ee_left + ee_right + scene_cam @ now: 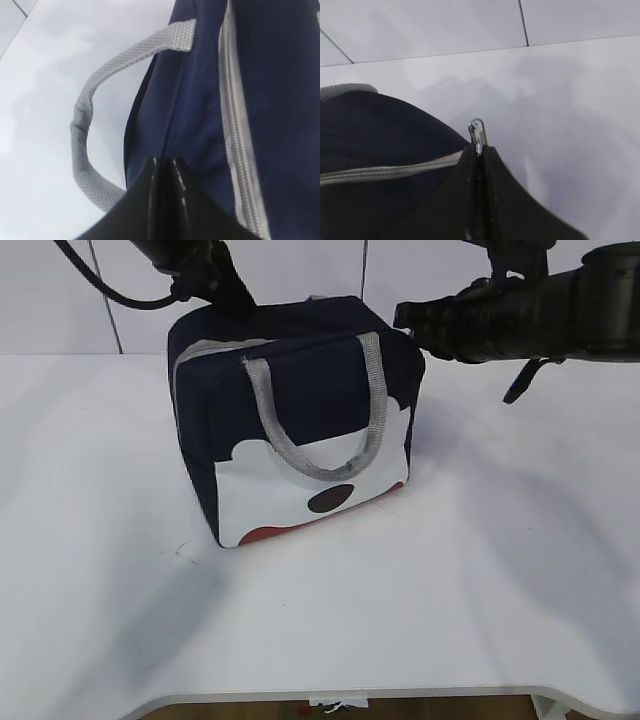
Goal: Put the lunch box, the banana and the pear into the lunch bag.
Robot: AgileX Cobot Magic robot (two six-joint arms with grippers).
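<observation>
While zipped, lunch bag (300,410) sits – white table (500,570) | pale wall (60,290)

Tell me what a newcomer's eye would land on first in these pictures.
First comes the boxy navy-blue fabric lunch bag with grey webbing handles and a white dotted lower panel, standing mid-table on the white table with its grey zipper closed along the visible stretch. Next, the two black arms reaching in from above: the right gripper is clamped on the small metal zipper pull at the bag's corner, and the left gripper is shut, pinching the navy fabric near the zipper.
</observation>
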